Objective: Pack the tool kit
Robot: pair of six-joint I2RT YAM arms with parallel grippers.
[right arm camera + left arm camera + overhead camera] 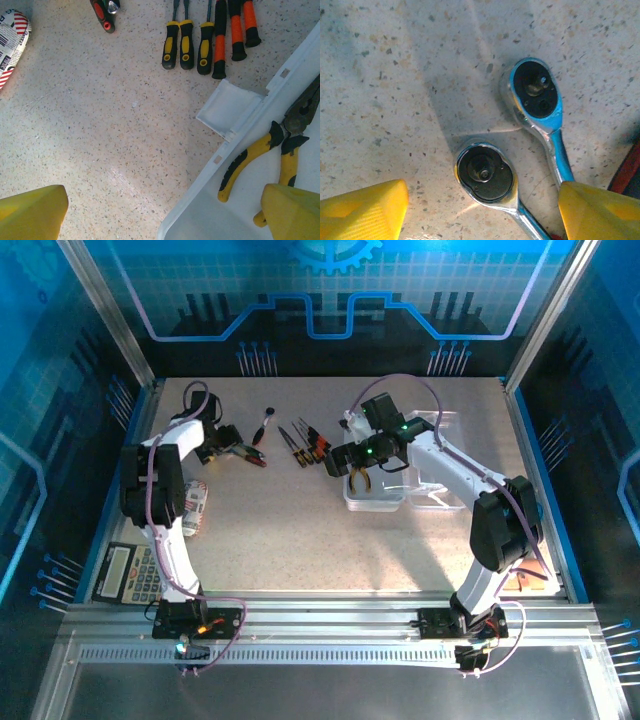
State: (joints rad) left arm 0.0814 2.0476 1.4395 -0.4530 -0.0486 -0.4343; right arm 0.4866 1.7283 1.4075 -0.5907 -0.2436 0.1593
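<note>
Wrench pickup going on, guessing. Left hand [480, 207] hanging spread wide over ratchet wrenches [485, 175] lying on counter [395, 75], gripping nothing. Right hand [162, 215] gaping empty above clear case [200, 225], pliers [250, 156] lying inside. Next, probably: dropping lower, clamping one wrench handle.

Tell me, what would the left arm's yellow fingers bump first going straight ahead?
Probably the round chrome head of the silver ratchet wrench lying on the speckled table, in line between the left fingers; depth is hard to judge.
</note>
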